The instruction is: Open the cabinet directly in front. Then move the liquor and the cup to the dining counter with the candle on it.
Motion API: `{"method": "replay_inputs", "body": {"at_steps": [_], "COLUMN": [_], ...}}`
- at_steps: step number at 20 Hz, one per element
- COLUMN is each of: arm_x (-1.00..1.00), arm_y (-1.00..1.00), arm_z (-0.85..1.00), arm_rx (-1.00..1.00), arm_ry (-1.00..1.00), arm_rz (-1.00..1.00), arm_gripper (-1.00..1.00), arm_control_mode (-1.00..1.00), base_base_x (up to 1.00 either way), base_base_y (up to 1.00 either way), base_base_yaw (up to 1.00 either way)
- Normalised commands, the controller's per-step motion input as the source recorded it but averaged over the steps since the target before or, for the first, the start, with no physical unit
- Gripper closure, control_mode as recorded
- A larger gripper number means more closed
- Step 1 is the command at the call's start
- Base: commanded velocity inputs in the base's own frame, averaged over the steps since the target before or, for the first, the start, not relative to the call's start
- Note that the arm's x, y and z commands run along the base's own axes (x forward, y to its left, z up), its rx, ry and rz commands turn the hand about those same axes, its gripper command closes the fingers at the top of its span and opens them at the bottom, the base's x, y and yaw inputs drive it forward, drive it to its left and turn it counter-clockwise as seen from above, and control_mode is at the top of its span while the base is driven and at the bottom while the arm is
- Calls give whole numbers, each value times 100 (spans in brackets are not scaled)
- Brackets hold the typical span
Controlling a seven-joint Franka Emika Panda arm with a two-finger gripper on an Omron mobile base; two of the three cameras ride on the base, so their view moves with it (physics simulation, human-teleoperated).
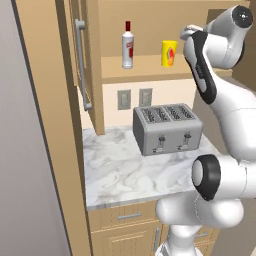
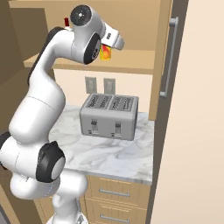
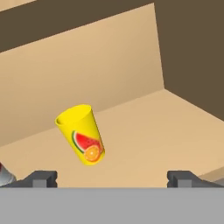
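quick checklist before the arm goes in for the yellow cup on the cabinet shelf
1. Cabinet doors open: ok. The light-wood wall cabinet stands open, its shelf exposed.
2. Cup upright and reachable: ok. The small bright yellow cup with a fruit print stands on the shelf, nothing in front of it.
3. Pincer open: ok. The pincer has its fingertips spread wide, wider than the cup.
4. Pincer centred on cup: not ok. In the hand view the cup sits toward one fingertip, not midway.
5. Bottle clearance: ok. The slim white bottle with a red cap stands apart from the cup.
6. Contact with cup: none yet.
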Motion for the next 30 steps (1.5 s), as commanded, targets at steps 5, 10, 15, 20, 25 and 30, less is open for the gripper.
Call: {"method": "replay_inputs", "body": {"at_steps": [5, 10, 15, 20, 25, 30], "arm_x": [36, 37, 36, 27, 4, 0], "arm_y": [5, 1, 0, 0, 0, 0], "arm_z": [0, 0, -1, -9, -26, -24], "arm_rx": [0, 0, 0, 0, -1, 0], "arm_ry": [0, 3, 3, 5, 9, 5], "arm_rz": [0, 0, 0, 0, 0, 0], "arm_gripper": [-100, -100, -100, -100, -100, -100], "arm_control_mode": [-100, -100, -100, -100, -100, -100], "base_base_x": [0, 0, 0, 0, 0, 0], "base_base_y": [0, 0, 0, 0, 0, 0], "base_base_yaw": [0, 0, 0, 0, 0, 0]}}
